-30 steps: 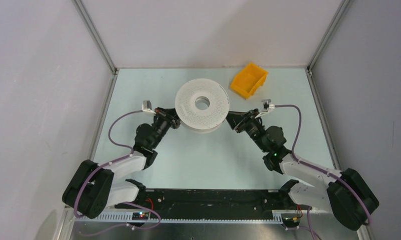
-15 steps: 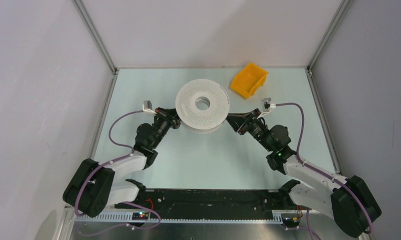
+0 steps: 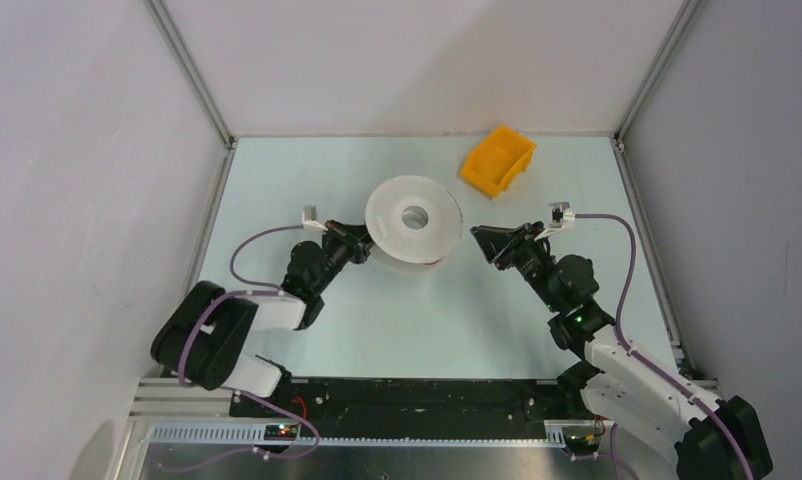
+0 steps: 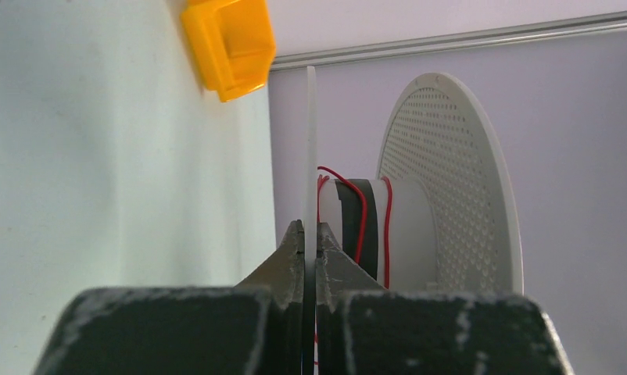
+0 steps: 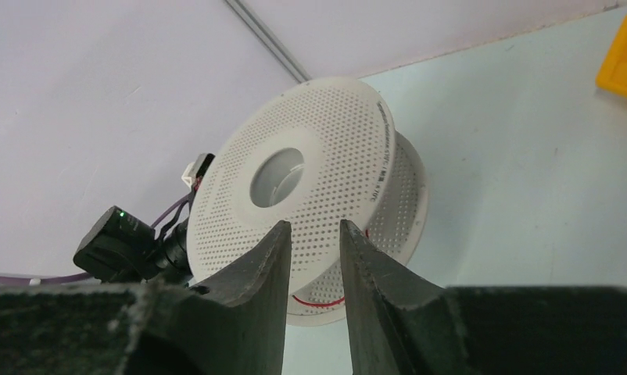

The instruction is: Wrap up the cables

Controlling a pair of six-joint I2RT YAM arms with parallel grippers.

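Observation:
A white perforated spool (image 3: 414, 222) is held tilted above the table, with thin red cable (image 4: 363, 211) wound round its black-banded white hub. My left gripper (image 3: 360, 240) is shut on the spool's thin lower flange (image 4: 311, 141), seen edge-on between its jaws in the left wrist view (image 4: 311, 230). My right gripper (image 3: 482, 238) is open and empty, a short way right of the spool and not touching it. In the right wrist view the spool (image 5: 310, 164) lies beyond the parted fingers (image 5: 314, 226), with a strand of red cable (image 5: 318, 301) under its top flange.
An orange bin (image 3: 498, 160) sits at the back right of the pale green table; it also shows in the left wrist view (image 4: 231, 43) and the right wrist view (image 5: 625, 66). Grey walls and metal rails close in the sides.
My right gripper has come off the spool's right edge and drawn back to the right. The spool has shifted a little right and tilted, with my left gripper following it.

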